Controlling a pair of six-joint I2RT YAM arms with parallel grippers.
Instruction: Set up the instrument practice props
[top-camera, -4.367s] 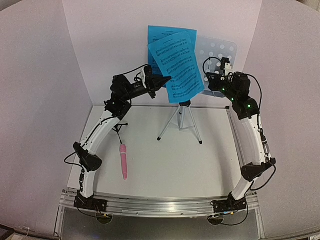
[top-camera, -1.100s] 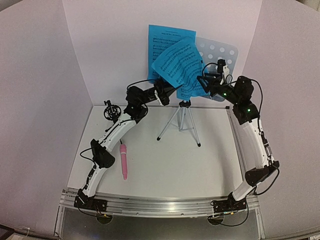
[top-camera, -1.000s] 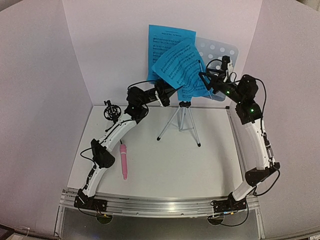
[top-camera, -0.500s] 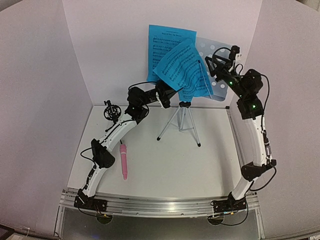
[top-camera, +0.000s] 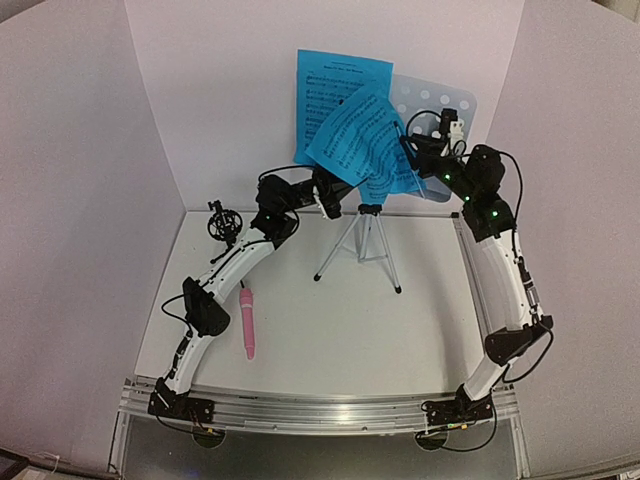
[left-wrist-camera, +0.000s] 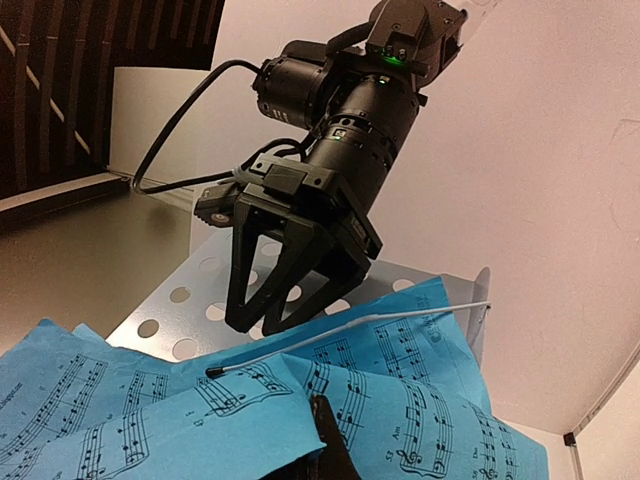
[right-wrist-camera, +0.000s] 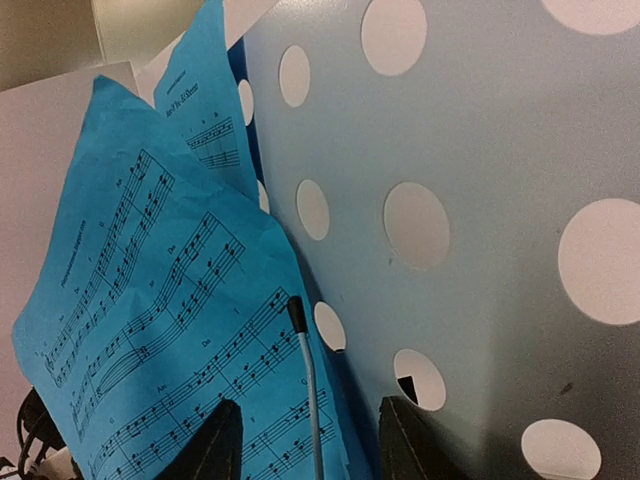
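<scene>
The pale-blue perforated music stand (top-camera: 445, 105) stands on its silver tripod (top-camera: 362, 245) at the back. Two blue sheet-music pages lean on it: one upright behind (top-camera: 335, 75), one tilted in front (top-camera: 360, 135). My left gripper (top-camera: 337, 185) is shut on the front page's lower edge (left-wrist-camera: 400, 410); one dark finger (left-wrist-camera: 328, 440) shows over the paper. My right gripper (top-camera: 412, 152) is open, its fingers (right-wrist-camera: 215, 445) either side of the stand's thin wire page arm (right-wrist-camera: 310, 390), which lies across the front page (right-wrist-camera: 150, 300). The pink microphone (top-camera: 246, 322) lies on the table. The black tripod mic holder (top-camera: 222, 222) stands at the back left.
White walls close in the table at the back and both sides. The tripod legs spread over the table's middle back. In the left wrist view the right gripper (left-wrist-camera: 290, 290) hangs just above the stand's desk (left-wrist-camera: 170, 310) and the wire arm (left-wrist-camera: 350, 328).
The left arm moved down and slightly right with the front page's left edge; the page tilted. The right gripper drew back up and right, then returned to the wire arm.
</scene>
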